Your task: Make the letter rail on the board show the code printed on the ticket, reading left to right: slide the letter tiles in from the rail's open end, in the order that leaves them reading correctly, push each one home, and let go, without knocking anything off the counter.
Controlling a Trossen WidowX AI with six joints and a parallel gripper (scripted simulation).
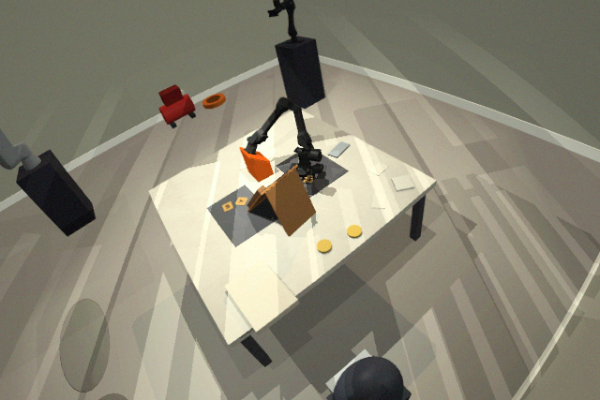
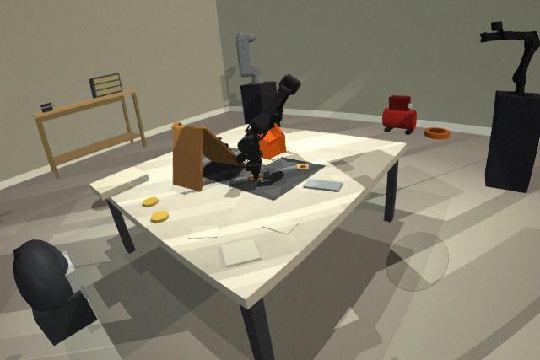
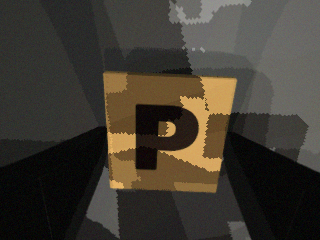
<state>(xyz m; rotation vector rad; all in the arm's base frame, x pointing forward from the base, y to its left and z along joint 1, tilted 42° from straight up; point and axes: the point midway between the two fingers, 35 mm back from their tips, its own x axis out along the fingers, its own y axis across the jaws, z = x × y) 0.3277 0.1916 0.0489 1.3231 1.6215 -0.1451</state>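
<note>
Wrist view: your gripper (image 1: 308, 177) (image 2: 256, 176) (image 3: 166, 138) stands partway open, clamped on the P tile's (image 1: 307, 179) (image 2: 259, 177) (image 3: 167, 132) sides. That probably leaves its letter upright for the rail.

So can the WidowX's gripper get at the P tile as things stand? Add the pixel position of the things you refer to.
Yes, it seems so: the gripper (image 1: 308, 177) (image 2: 256, 176) (image 3: 166, 138) already has its fingers closed on the P tile's (image 3: 120, 110) two sides, nothing visibly between.
</note>
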